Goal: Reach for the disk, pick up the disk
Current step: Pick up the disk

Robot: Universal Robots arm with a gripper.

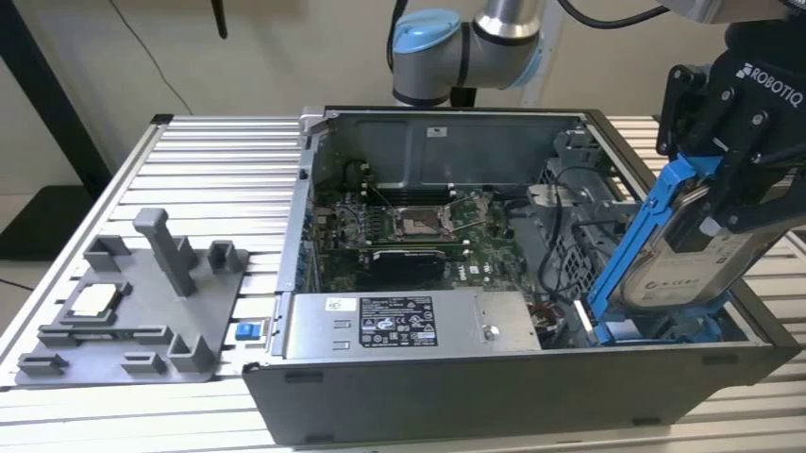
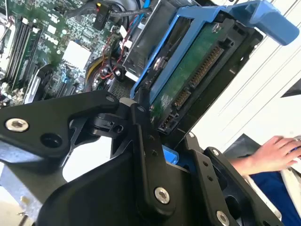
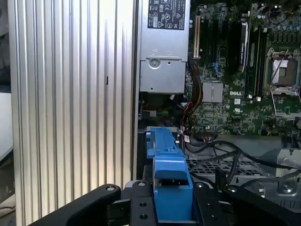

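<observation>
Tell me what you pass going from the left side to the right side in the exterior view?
Grey holder tray → small blue clip → open computer case → the disk, tilted up in the gripper.

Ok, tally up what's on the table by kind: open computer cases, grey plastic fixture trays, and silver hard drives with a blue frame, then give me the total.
Open grey metal computer case: 1
Grey plastic fixture tray with upright posts: 1
Silver metal hard drive with a blue plastic frame, held tilted at the case's edge by the black gripper: 1
Total: 3
</observation>
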